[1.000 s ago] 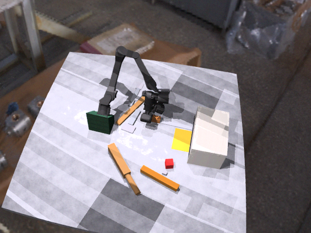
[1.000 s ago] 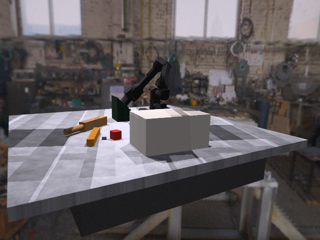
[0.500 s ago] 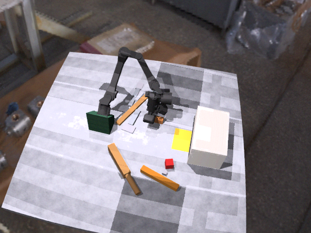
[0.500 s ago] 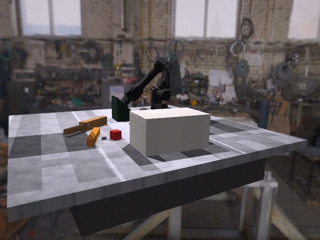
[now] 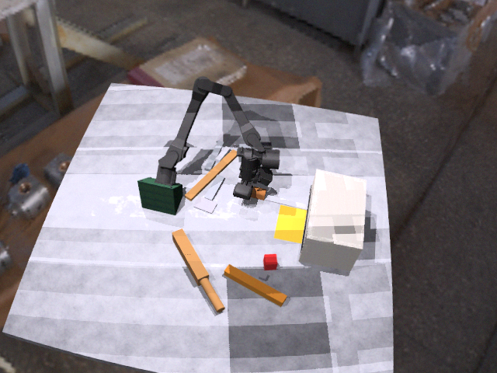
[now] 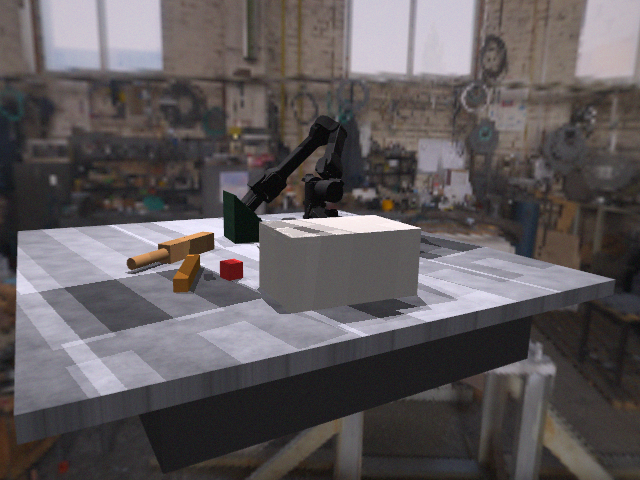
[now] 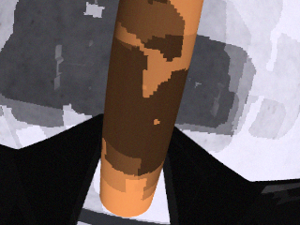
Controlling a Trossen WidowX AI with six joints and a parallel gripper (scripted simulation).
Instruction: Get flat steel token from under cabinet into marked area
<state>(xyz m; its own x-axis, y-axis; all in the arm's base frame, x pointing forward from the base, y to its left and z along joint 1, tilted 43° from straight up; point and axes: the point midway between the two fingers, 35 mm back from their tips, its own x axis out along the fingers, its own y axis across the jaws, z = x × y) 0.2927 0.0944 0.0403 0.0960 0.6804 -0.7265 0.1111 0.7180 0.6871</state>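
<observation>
Wrist view: my claw (image 7: 135, 127) (image 5: 255, 193) pinches an orange rounded handle (image 7: 141, 103) (image 5: 258, 193); one careless swing could strike the cabinet (image 5: 337, 217) (image 6: 338, 268).

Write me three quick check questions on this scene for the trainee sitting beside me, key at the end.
1. True or false: the gripper is closed on an orange rounded handle.
2. Which lies nearest the yellow marked area? A) the dark green block B) the red cube C) the paddle-shaped wooden piece with a narrower handle
3. Fill in the blank: the yellow area lies directly in front of the pale ____.

Key: 1 true; 2 B; 3 cabinet
</observation>
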